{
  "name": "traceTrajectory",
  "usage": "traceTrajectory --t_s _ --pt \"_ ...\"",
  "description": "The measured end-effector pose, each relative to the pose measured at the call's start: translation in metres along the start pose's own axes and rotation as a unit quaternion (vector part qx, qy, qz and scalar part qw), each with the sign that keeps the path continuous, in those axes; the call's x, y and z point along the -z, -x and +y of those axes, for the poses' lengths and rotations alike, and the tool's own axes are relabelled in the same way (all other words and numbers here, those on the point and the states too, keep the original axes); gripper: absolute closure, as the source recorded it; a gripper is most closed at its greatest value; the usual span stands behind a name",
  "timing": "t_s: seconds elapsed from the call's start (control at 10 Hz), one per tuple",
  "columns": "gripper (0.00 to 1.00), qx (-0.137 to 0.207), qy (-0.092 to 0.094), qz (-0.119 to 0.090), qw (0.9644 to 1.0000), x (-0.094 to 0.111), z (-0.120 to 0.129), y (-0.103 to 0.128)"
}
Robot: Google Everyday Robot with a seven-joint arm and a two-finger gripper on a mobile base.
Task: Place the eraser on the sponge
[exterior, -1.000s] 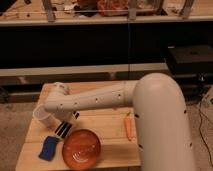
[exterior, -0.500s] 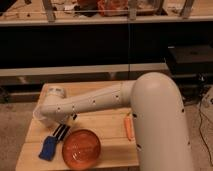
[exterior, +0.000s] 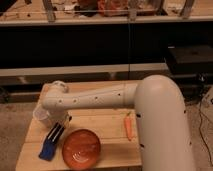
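Note:
The eraser, a small black block with pale stripes, hangs at the end of my arm near the table's left side. My gripper is shut on it, just under the white wrist. The eraser's lower end meets the far end of the sponge, a bright blue pad lying near the table's front left corner. The eraser is tilted, lying along the same line as the sponge.
An orange bowl sits right beside the sponge, on its right. A carrot lies further right on the wooden table. My thick white arm covers the table's right side. Dark shelving stands behind.
My gripper has carried the eraser a little to the left, from above the bowl's far rim to the sponge's far end.

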Motion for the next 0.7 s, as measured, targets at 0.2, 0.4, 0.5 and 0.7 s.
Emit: traceTrajectory --t_s 0.2,0.4,0.5,0.7 --pt "0.89 0.021 0.007 -0.032 0.9992 -0.006 -0.008 0.015" --pt "0.89 0.039 0.017 -0.048 0.9979 -0.009 -0.012 0.025" --pt "0.89 0.054 0.024 -0.059 0.9965 -0.012 -0.017 0.035" --pt "0.89 0.075 0.037 -0.070 0.9940 -0.021 -0.024 0.053"
